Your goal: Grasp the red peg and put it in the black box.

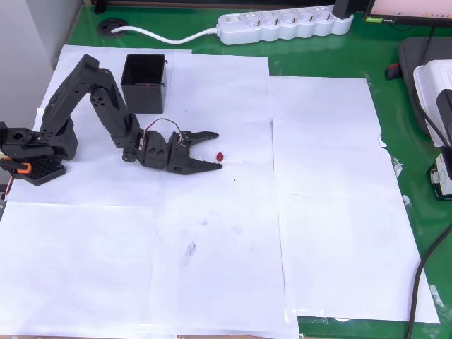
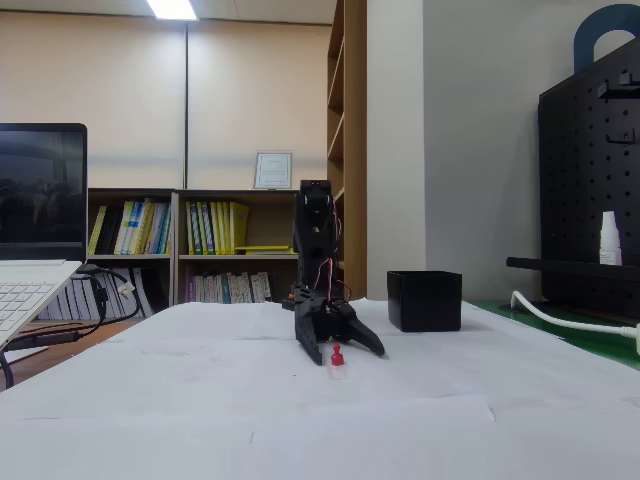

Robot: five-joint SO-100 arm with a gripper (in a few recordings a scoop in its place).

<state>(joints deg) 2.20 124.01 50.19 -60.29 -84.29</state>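
White paper sheets, matt and faintly smudged, cover a glossy green table top. The arm and its gripper look like matt black plastic with a slightly grainy finish. The black box is smooth dark plastic with a dull sheen. The red peg looks like smooth red plastic. The power strip is glossy white plastic.
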